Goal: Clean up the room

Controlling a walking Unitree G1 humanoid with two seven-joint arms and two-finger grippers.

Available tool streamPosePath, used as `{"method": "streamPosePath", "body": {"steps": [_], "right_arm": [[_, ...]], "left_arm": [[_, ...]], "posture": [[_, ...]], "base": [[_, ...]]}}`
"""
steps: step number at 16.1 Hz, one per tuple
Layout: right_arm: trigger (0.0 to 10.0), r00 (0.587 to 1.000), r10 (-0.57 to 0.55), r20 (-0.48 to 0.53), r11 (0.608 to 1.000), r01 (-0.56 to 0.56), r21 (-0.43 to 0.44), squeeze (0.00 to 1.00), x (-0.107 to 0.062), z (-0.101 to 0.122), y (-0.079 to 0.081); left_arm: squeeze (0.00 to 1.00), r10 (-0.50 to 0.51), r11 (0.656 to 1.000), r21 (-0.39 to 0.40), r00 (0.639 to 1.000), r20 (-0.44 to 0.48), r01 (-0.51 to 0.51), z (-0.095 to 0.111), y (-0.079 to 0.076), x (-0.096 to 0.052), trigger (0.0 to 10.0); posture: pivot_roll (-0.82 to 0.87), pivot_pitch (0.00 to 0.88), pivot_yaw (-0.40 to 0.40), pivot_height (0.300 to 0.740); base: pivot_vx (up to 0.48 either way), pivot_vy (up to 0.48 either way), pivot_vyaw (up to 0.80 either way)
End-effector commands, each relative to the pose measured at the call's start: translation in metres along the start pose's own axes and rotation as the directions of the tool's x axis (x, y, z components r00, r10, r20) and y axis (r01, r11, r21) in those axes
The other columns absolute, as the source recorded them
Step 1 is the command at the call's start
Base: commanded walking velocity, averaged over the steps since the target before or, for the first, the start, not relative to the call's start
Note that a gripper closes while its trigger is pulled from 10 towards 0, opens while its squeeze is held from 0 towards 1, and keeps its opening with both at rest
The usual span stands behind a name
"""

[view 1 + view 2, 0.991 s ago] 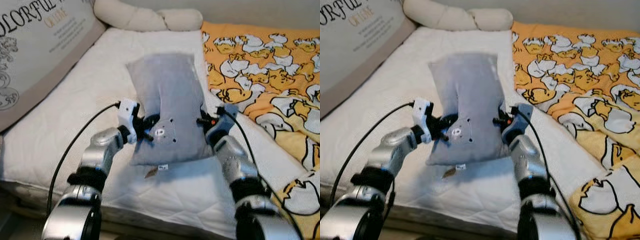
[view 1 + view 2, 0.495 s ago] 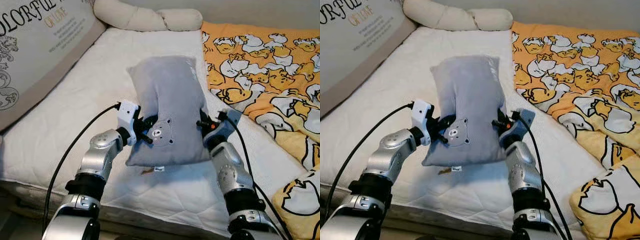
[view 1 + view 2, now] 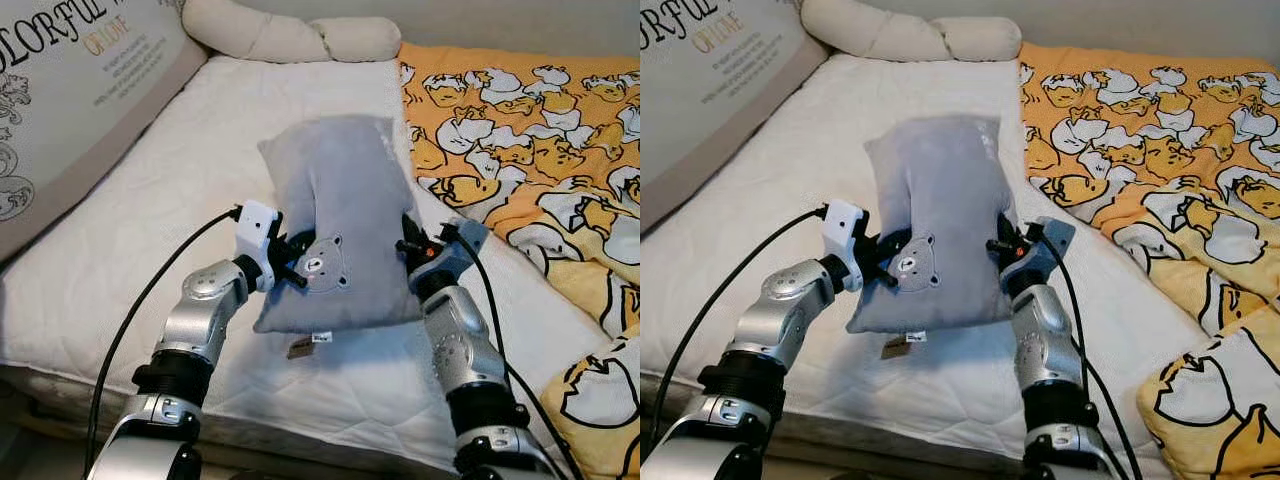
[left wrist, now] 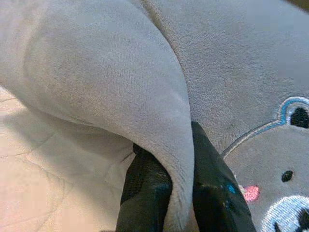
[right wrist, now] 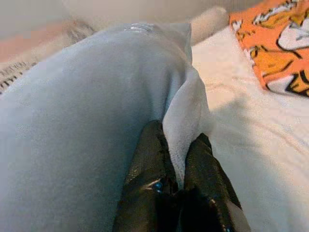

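You have the grey pillow (image 3: 340,235) pinched at both near sides, the left gripper (image 3: 288,262) and right gripper (image 3: 410,247) each with jaws closed on a fold of its fabric. It hangs above the white mattress (image 3: 150,230), long axis running away from you toward the cream bolster (image 3: 290,38). Both arms are equally near, so judge any setting-down straight ahead along that axis.

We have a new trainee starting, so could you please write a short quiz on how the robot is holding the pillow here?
1. True or false: the left gripper pinches a fold of the pillow.
2. Which lies on the robot's right? A) the orange blanket B) the printed cushion
3. Fill in: on the pillow's near end, between the left gripper and the right gripper, is sewn a ____ face.

Key: 1 true; 2 A; 3 bear.
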State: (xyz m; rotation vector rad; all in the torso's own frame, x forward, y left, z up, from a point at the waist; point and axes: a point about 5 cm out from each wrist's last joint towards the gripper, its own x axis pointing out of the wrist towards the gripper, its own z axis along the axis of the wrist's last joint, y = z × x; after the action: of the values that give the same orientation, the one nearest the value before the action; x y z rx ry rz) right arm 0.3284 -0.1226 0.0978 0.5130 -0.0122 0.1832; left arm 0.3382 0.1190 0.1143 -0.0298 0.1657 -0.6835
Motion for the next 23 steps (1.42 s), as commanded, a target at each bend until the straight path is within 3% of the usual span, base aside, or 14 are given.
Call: {"method": "streamPosePath", "body": {"steps": [1, 2, 3, 4, 5, 7, 11, 12, 13, 14, 20, 23], "right_arm": [[0.0, 0.998, 0.051, 0.046, 0.999, -0.051, -0.011, 0.00, 0.003, 0.008, 0.010], [0.0, 1.000, 0.001, 0.020, 1.000, -0.001, 0.000, 0.00, 0.003, 0.006, 0.004], [0.0, 0.999, -0.035, -0.002, 0.999, 0.035, -0.006, 0.00, 0.003, 0.004, -0.001], [0.0, 0.999, -0.055, 0.003, 0.998, 0.055, -0.022, 0.00, 0.003, 0.005, -0.005], [0.0, 0.997, -0.082, 0.011, 0.996, 0.082, -0.045, 0.00, 0.002, 0.005, -0.009], [0.0, 0.993, -0.118, 0.029, 0.990, 0.120, -0.072, 0.00, 0.002, 0.008, -0.015], [0.0, 0.985, -0.170, 0.012, 0.981, 0.170, -0.089, 0.00, -0.001, 0.012, -0.026], [0.8, 0.985, -0.172, 0.008, 0.981, 0.172, -0.089, 0.00, 0.000, 0.012, -0.028], [8.0, 0.985, -0.171, -0.006, 0.982, 0.170, -0.086, 0.00, 0.000, 0.012, -0.029], [10.0, 0.990, -0.143, -0.016, 0.986, 0.141, -0.086, 0.00, -0.002, 0.011, -0.025], [10.0, 0.992, -0.123, -0.036, 0.992, 0.124, 0.006, 0.00, -0.007, 0.005, -0.021], [10.0, 0.991, -0.130, -0.033, 0.992, 0.130, -0.005, 0.00, -0.009, 0.005, -0.021]], "left_arm": [[0.00, -0.023, 0.998, 0.051, 1.000, 0.011, 0.022, 0.007, -0.006, 0.004, 0.0], [0.00, 0.010, 0.995, 0.100, 1.000, 0.016, -0.012, 0.012, -0.004, 0.005, 0.9], [0.00, 0.029, 0.993, 0.110, 0.999, 0.030, -0.032, 0.015, -0.003, 0.006, 0.9], [0.00, 0.051, 0.990, 0.129, 0.997, 0.052, -0.058, 0.020, -0.002, 0.007, 7.6], [0.00, 0.107, 0.987, 0.117, 0.994, 0.034, -0.110, 0.022, 0.001, 0.010, 10.0], [0.00, 0.111, 0.986, 0.114, 0.989, 0.101, -0.123, 0.030, 0.002, 0.010, 10.0], [0.00, 0.139, 0.979, 0.137, 0.986, 0.090, -0.151, 0.031, 0.005, 0.011, 10.0], [0.00, 0.146, 0.978, 0.137, 0.985, 0.092, -0.157, 0.031, 0.006, 0.012, 10.0], [0.00, 0.153, 0.977, 0.139, 0.984, 0.093, -0.165, 0.032, 0.006, 0.012, 10.0], [0.00, 0.158, 0.974, 0.148, 0.983, 0.092, -0.170, 0.032, 0.007, 0.013, 10.0], [0.00, 0.162, 0.972, 0.157, 0.983, 0.082, -0.173, 0.033, 0.011, 0.014, 10.0], [0.00, 0.156, 0.973, 0.162, 0.985, 0.076, -0.166, 0.033, 0.011, 0.014, 10.0]], "posture": [[0.00, 0.000, 0.030, 0.740], [0.00, 0.000, 0.032, 0.740], [0.00, 0.000, 0.032, 0.740], [0.00, 0.000, 0.032, 0.740], [0.00, 0.000, 0.033, 0.740], [-0.01, 0.000, 0.035, 0.740], [-0.01, 0.000, 0.035, 0.740], [-0.01, 0.000, 0.035, 0.740], [-0.01, 0.000, 0.035, 0.740], [-0.01, 0.000, 0.035, 0.740], [-0.02, 0.000, 0.058, 0.740], [-0.02, 0.000, 0.065, 0.740]], "base": [[0.000, 0.000, 0.00], [0.000, 0.000, 0.00], [0.000, 0.000, 0.00], [0.000, 0.000, 0.00], [0.000, 0.000, 0.00], [0.000, 0.000, 0.00], [0.000, 0.000, 0.00], [0.000, 0.000, 0.00], [0.000, 0.000, 0.00], [0.000, 0.274, 0.00], [0.000, 0.348, -0.20], [0.000, 0.383, -0.71]]}}
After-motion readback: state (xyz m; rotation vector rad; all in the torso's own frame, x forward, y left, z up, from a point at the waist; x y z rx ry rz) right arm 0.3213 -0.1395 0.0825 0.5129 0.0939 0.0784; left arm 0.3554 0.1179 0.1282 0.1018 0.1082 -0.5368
